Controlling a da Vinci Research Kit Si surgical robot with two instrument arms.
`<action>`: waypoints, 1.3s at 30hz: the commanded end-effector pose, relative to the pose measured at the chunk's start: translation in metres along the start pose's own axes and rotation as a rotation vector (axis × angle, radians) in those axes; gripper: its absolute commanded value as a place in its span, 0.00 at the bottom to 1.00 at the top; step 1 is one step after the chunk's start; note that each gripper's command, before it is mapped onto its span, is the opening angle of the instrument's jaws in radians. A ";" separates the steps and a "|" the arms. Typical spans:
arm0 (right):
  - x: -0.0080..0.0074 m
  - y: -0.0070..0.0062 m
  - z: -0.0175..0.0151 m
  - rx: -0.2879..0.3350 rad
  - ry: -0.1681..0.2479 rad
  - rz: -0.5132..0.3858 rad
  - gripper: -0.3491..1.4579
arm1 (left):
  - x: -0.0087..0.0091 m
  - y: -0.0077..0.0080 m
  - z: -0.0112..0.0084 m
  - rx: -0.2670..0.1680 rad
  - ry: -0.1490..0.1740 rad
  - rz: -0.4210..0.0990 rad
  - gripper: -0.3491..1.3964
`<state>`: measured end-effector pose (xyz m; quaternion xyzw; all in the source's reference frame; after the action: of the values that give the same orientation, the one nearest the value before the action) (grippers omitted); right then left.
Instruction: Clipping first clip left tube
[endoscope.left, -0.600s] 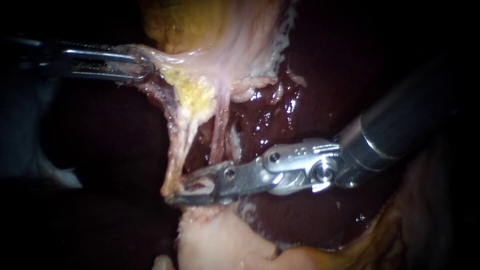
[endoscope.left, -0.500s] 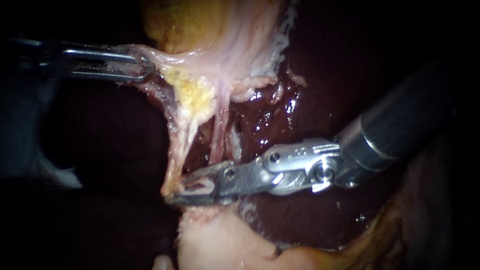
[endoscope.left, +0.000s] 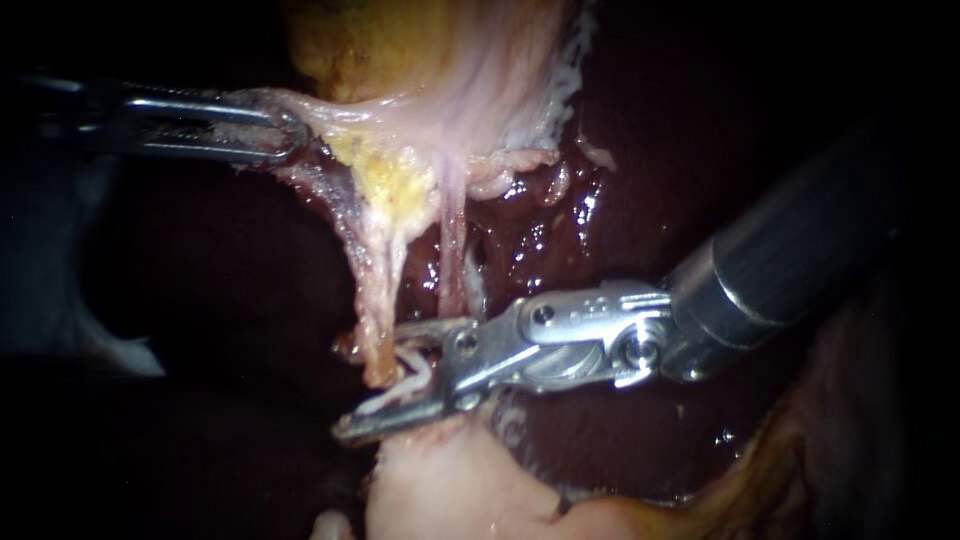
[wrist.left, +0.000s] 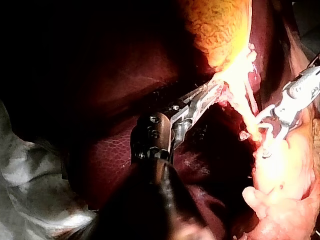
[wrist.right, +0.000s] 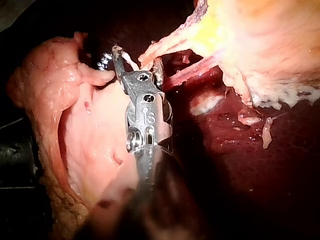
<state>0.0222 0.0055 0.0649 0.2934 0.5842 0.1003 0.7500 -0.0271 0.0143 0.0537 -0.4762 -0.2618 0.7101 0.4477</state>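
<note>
Steel jaws of the right instrument (endoscope.left: 342, 388) stood apart w/ a clear gap, clamped on nothing. Between them sat the lower end of the left tube (endoscope.left: 378, 300), a pale frayed strand running down from the gallbladder (endoscope.left: 400, 50), next to a white clip (endoscope.left: 405, 385) lying in the gap. Just beside it hung a pinker strand (endoscope.left: 452, 250), its lower end passing behind the upper jaw. Up & to the left, the left instrument (endoscope.left: 295, 135) had its jaws closed on pale tissue at the gallbladder's base, stretched taut sideways. Dark wet liver (endoscope.left: 640, 150) lay behind; a pale lump (endoscope.left: 440, 490) sat under the right instrument. Rt wrist view agreed: jaws parted, tube end between them.
</note>
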 end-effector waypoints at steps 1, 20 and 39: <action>-0.0001 0.0000 -0.0001 -0.003 0.000 0.000 0.47 | 0.0000 0.0000 -0.0001 -0.001 0.000 0.001 0.00; -0.0019 0.0003 -0.0016 -0.003 -0.003 -0.008 0.47 | 0.0000 0.0000 -0.0001 -0.002 -0.001 0.001 0.00; -0.0046 0.0029 -0.0041 -0.014 -0.007 -0.005 0.47 | 0.0000 0.0000 -0.0002 -0.002 -0.001 0.001 0.00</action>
<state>0.0176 0.0069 0.0698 0.2864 0.5821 0.1016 0.7542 -0.0270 0.0142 0.0536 -0.4765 -0.2625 0.7102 0.4469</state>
